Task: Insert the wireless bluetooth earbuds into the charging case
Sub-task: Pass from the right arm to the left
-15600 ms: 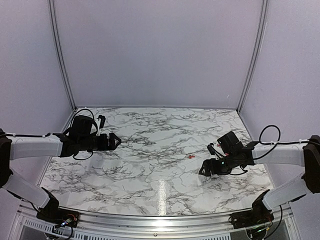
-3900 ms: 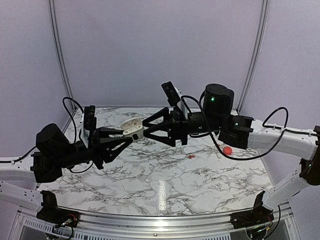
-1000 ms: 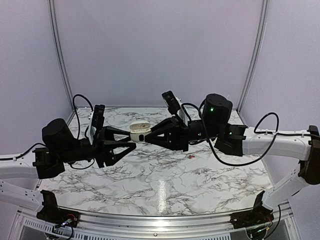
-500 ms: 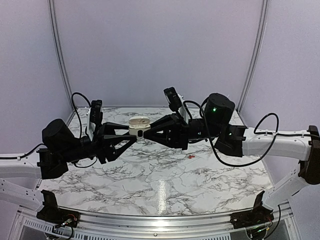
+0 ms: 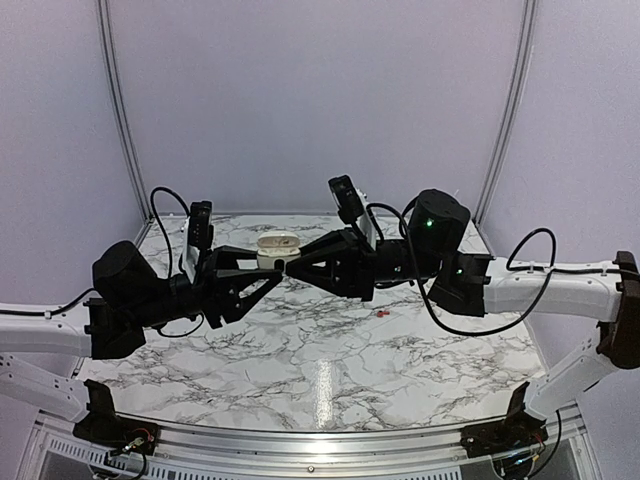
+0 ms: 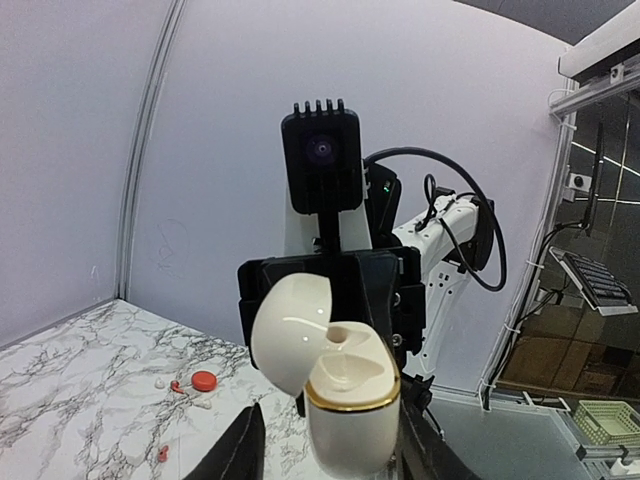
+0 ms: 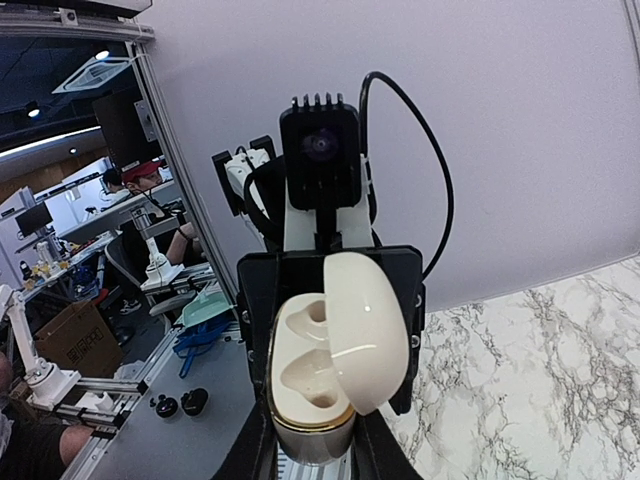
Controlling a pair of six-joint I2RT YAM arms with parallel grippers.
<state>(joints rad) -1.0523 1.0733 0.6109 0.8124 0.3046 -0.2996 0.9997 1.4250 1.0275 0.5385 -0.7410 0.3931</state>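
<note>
The charging case [image 5: 278,246], cream with a gold band at its rim, is up in the air above the far middle of the marble table [image 5: 300,350], where the two arms meet tip to tip. The right gripper [image 5: 291,262] has its fingers drawn in narrow on the case's base. The left gripper [image 5: 266,268] reaches in from the left with its fingers spread wider, one on each side of the same base. The wireless bluetooth earbuds [image 5: 382,313] are not in the case: they lie as small red specks on the table, right of centre, below the right arm.

The overhead view gives only the case's outline. The right wrist view looks into the charging case [image 7: 322,375], showing two moulded wells of bare cream plastic, with the lid [image 7: 366,330] hinged open on the right of the picture. Its own fingers [image 7: 372,455] hug the base.

The left wrist view shows the charging case [image 6: 345,405] from the other side, lid swung left. A gap shows between the base and the finger [image 6: 243,452] on the left. This view alone shows a red round case [image 6: 204,380] on the table by the far wall, a red bud just beside it.
</note>
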